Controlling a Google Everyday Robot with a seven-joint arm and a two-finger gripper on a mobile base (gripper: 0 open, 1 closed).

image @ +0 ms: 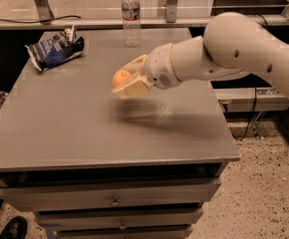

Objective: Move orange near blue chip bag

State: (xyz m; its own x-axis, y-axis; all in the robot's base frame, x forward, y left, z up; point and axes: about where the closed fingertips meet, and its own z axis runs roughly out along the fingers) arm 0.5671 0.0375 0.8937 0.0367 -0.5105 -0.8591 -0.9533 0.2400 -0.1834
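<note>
Two fingers (134, 88) w/ orange (120, 77), prob. midair

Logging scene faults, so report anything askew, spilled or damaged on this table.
Only the blue chip bag, far-left on the table, looks off: crumpled, one end apparently torn. Nothing spilled; the water bottle stands upright. The hand holds the orange above the table.

Gripper (128, 82) closed on orange (120, 77), held just above table (60, 128), approx. mid-top, w/ shadow beneath. Blue chip bag (55, 50) lies at far-left corner, well apart from orange. Water bottle (131, 15) upright at far edge. Arm (234, 49) enters from right.
</note>
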